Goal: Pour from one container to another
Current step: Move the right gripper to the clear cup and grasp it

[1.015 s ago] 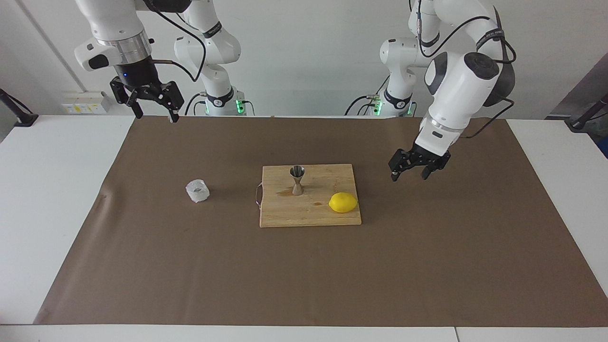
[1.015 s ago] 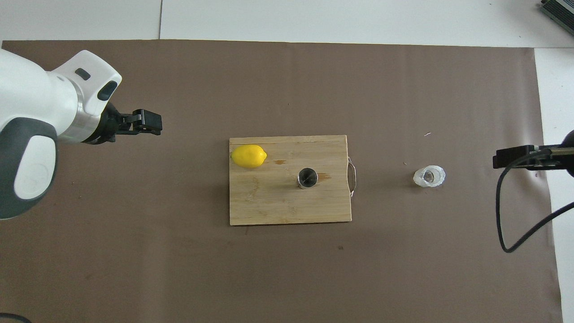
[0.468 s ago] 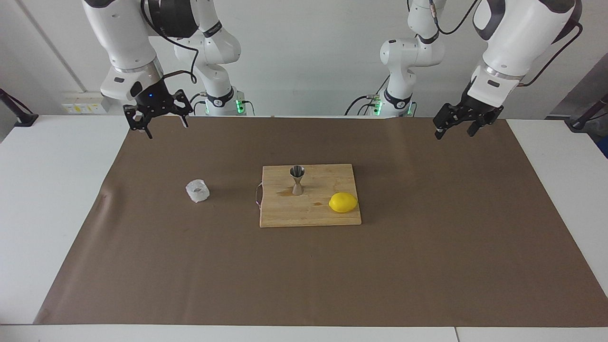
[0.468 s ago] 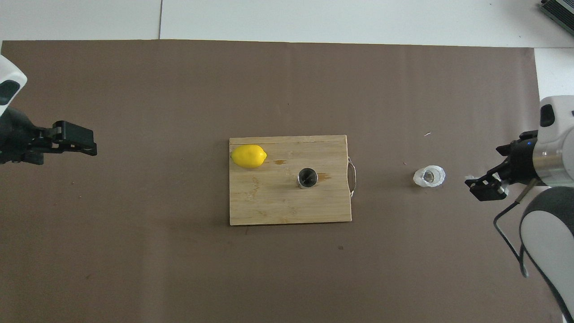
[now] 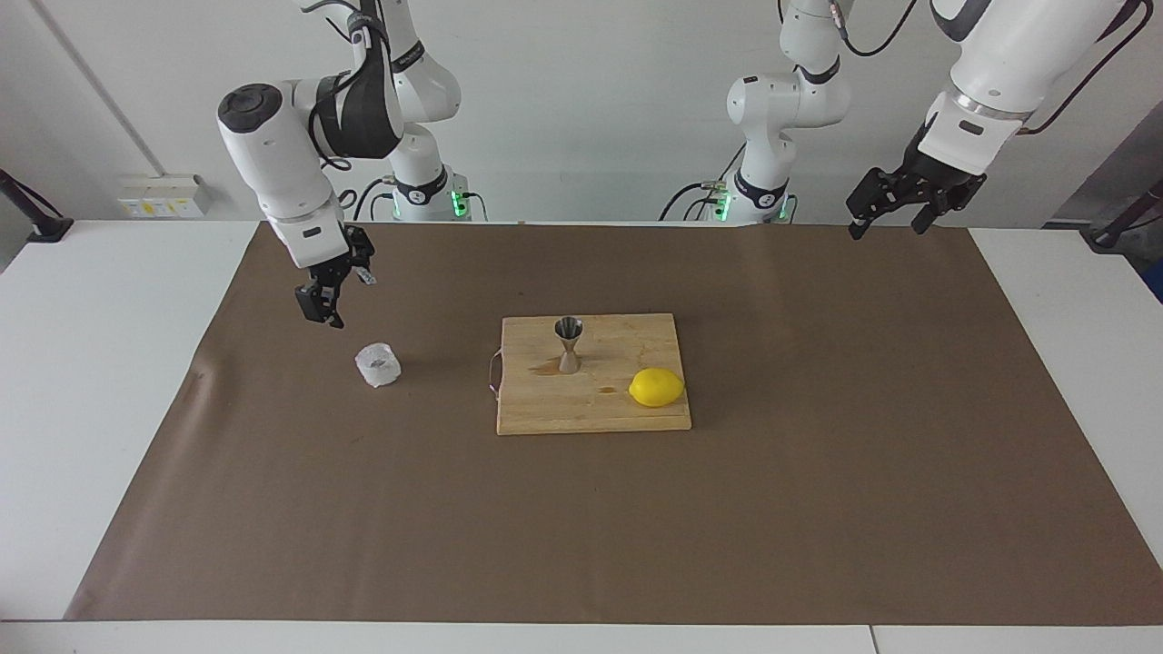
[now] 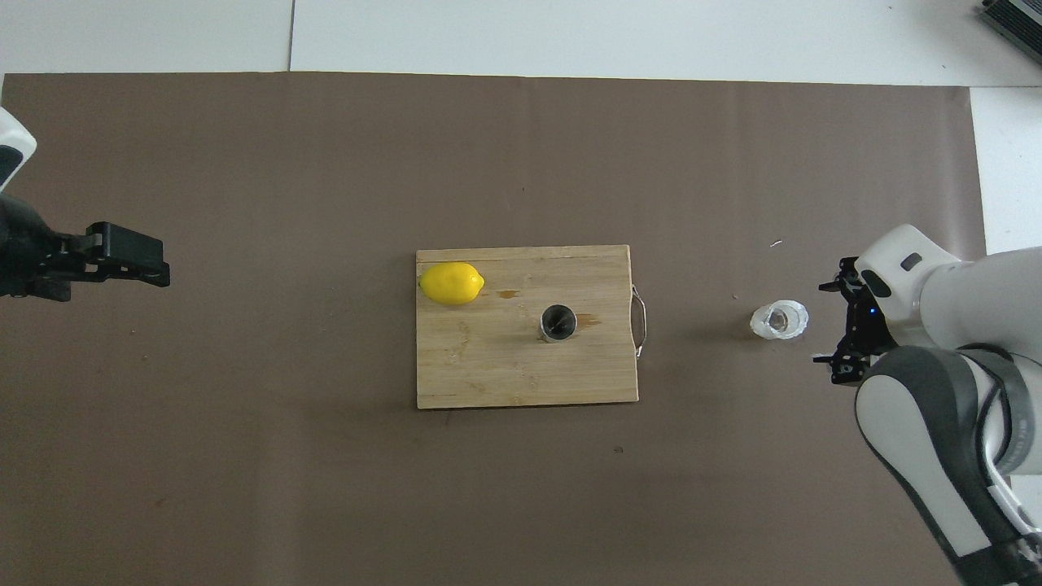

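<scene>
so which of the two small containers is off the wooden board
The whitish crinkly plastic cup: it sits on the brown paper toward the right arm's end, while the shiny metal jigger stands on the wooden cutting board.

Right tool [image 5: 329, 300] low and open; left tool [image 5: 899, 211] raised, open.

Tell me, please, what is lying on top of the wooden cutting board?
On the cutting board stand a metal jigger, upright, and a lemon at the corner toward the left arm's end. Small wet stains show beside the jigger. What the jigger holds cannot be seen.
</scene>
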{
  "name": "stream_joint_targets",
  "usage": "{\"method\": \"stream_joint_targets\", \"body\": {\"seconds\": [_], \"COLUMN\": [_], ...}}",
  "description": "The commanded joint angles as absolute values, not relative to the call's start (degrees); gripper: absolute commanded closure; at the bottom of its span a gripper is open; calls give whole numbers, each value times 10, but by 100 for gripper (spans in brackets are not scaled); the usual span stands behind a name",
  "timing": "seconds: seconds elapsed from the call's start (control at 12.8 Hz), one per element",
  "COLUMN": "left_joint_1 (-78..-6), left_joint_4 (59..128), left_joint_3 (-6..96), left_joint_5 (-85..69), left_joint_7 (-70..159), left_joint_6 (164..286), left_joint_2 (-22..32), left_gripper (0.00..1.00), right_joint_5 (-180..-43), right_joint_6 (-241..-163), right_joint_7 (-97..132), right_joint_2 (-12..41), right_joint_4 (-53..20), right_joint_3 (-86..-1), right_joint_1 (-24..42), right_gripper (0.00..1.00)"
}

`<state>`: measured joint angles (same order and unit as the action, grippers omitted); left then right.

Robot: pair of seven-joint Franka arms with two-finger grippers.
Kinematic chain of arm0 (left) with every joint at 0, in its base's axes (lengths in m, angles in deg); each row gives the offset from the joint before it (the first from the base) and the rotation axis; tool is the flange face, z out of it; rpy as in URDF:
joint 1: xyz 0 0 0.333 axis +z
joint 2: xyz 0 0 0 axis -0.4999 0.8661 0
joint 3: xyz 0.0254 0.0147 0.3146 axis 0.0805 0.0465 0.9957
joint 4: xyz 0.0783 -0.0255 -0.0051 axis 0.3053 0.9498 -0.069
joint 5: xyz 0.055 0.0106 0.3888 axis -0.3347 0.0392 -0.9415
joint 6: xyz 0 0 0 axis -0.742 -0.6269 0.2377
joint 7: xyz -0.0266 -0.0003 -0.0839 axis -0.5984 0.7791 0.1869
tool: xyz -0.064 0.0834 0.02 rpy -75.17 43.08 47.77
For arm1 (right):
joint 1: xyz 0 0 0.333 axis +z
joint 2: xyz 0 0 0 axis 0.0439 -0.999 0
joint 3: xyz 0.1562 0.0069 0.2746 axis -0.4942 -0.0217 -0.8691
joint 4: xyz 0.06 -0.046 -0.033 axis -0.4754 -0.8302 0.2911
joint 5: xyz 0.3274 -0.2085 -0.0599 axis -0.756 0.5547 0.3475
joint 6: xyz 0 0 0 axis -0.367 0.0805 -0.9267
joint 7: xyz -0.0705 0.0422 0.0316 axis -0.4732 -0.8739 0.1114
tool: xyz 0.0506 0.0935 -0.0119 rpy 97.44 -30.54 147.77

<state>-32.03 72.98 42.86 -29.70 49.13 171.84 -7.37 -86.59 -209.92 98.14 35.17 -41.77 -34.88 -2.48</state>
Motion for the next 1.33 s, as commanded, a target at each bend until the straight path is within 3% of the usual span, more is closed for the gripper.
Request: {"method": "stream_joint_targets", "body": {"seconds": [0.0,0.47,1.02,1.09,1.17,1.25], "left_joint_1": [-331,-322,-317,-303,-291,-289], "left_joint_4": [762,772,772,771,771,771], "left_joint_3": [441,444,459,457,456,460], "left_joint_5": [-305,-305,-305,-305,-305,-305], "left_joint_7": [518,515,516,515,514,515], "left_joint_6": [1718,1722,1716,1717,1718,1718], "left_joint_2": [-95,-99,-99,-99,-99,-99], "left_gripper": [0,0,0,0,0,0], "right_joint_5": [-950,-1089,-1142,-1145,-1151,-1151], "right_joint_6": [-2167,-2220,-2220,-2218,-2214,-2215], "right_joint_7": [1170,1384,1390,1390,1390,1391], "right_joint_2": [299,222,196,196,195,199], "right_joint_4": [-423,-423,-424,-423,-421,-416], "right_joint_3": [-352,-352,-353,-353,-353,-353], "right_joint_1": [-69,-98,-80,-81,-81,-82], "right_gripper": [0,0,0,7,44,96]}}
